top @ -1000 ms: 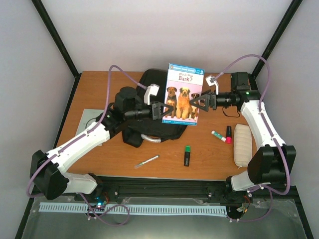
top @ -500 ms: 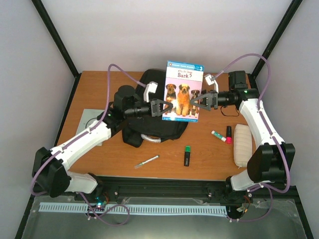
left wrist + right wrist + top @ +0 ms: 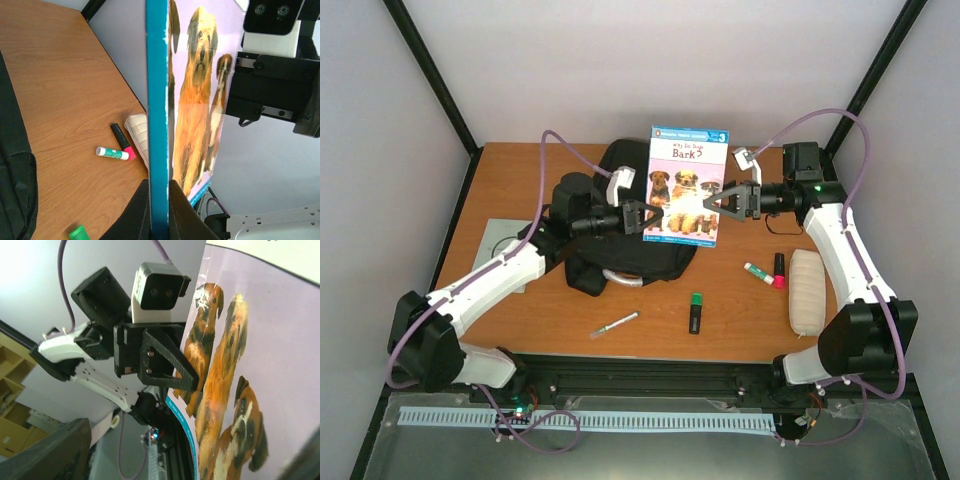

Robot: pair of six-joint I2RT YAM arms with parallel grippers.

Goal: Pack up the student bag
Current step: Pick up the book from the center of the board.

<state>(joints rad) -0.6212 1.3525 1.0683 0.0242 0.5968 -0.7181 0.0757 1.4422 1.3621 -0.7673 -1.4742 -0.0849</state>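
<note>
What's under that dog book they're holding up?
The black student bag lies on the table there, showing left of the book; whatever is directly below the book is covered.

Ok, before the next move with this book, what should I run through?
1. Left gripper clamped on the book at its spine: ok.
2. Right gripper closed on the book's opposite edge: not ok, jaws open at that edge.
3. Book upright and off the table: ok.
4. Student bag mouth open: cannot tell, the book and left arm cover it.
5. Pouch and green marker apart from the bag: ok.
</note>
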